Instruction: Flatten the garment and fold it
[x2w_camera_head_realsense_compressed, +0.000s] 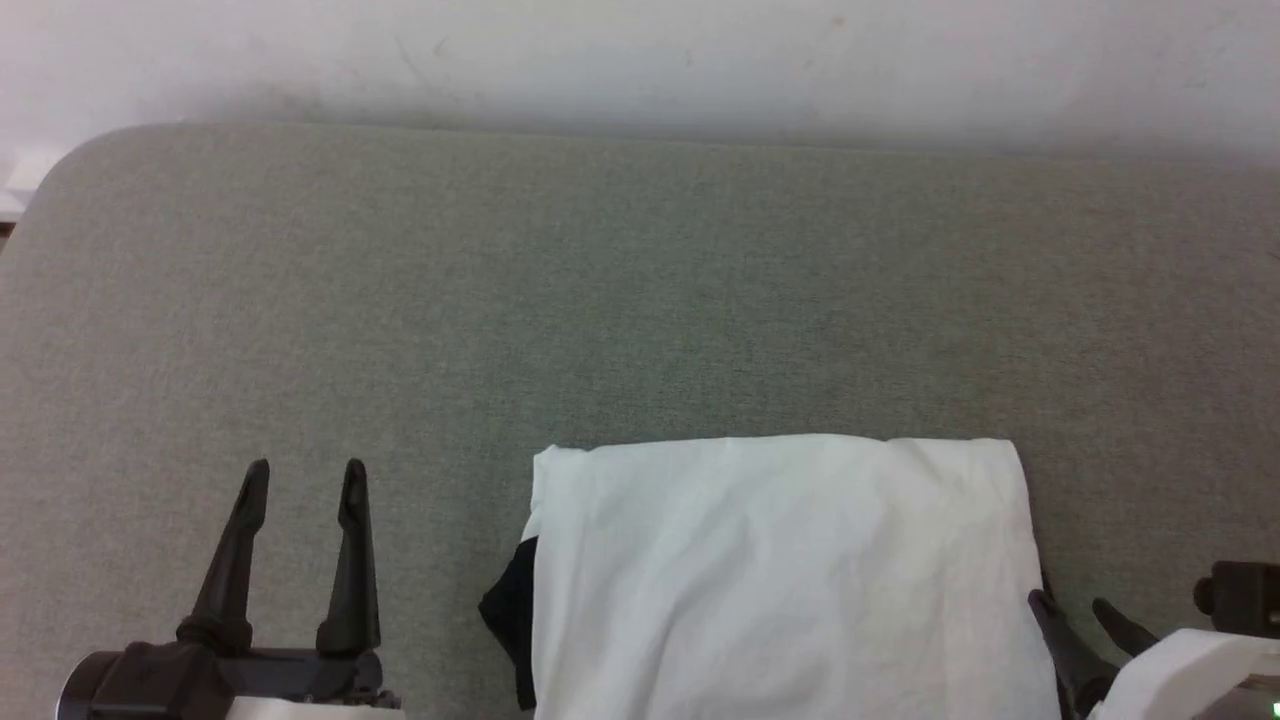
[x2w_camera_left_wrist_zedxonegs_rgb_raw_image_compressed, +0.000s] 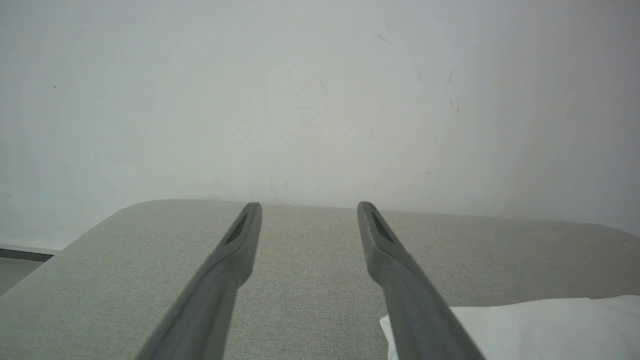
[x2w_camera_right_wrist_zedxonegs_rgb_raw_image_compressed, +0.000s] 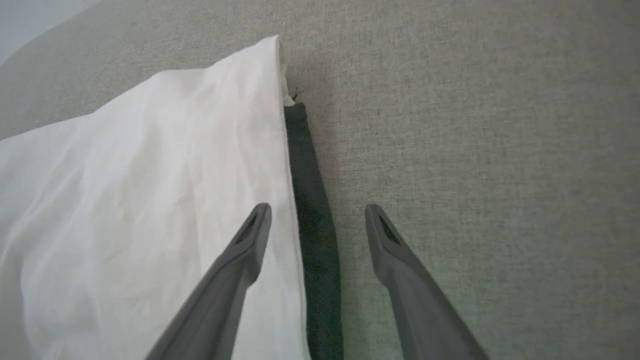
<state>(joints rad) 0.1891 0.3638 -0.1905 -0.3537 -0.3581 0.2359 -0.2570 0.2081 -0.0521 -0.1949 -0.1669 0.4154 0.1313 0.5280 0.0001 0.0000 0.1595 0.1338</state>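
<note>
T-shirt (x2w_camera_head_realsense_compressed: 790, 570), folded, lies on a grey fabric surface (x2w_camera_head_realsense_compressed: 640, 300) below a white wall (x2w_camera_head_realsense_compressed: 640, 60), its near edge cut off; left gripper (x2w_camera_head_realsense_compressed: 305, 490) and right gripper (x2w_camera_head_realsense_compressed: 1070, 601) gape wide, empty.

The garment (x2w_camera_head_realsense_compressed: 780, 570) lies folded flat, a lightly creased white rectangle with black sleeve cloth peeking out at both side edges. Its right edge lines up between the right gripper's (x2w_camera_right_wrist_zedxonegs_rgb_raw_image_compressed: 317, 208) spread jaws, well apart from the left gripper's (x2w_camera_head_realsense_compressed: 305, 466).

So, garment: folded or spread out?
Folded: the garment lies as a compact white rectangle, black fabric peeking from under both sides.
</note>
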